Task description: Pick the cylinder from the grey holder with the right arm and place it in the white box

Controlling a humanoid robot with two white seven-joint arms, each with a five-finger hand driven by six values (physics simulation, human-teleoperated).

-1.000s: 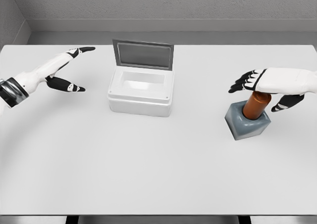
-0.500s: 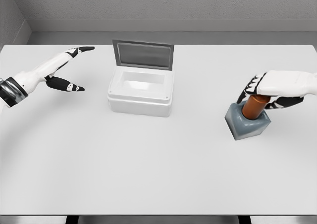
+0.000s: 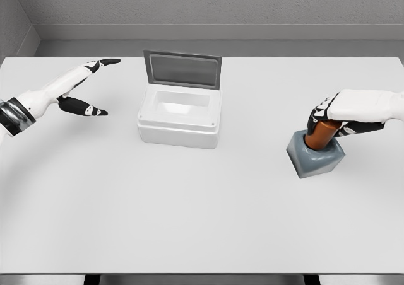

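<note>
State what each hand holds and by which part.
The right hand grips the brown cylinder around its upper end; it sits in the grey holder. The left hand holds nothing.

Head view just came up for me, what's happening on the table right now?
The right hand has its fingers curled around the top of the brown cylinder, which sits upright in the grey holder at the right of the table; it has not been lifted out. The white box stands in the middle with its lid up and nothing visible inside. The left hand hovers open at the far left, holding nothing.
</note>
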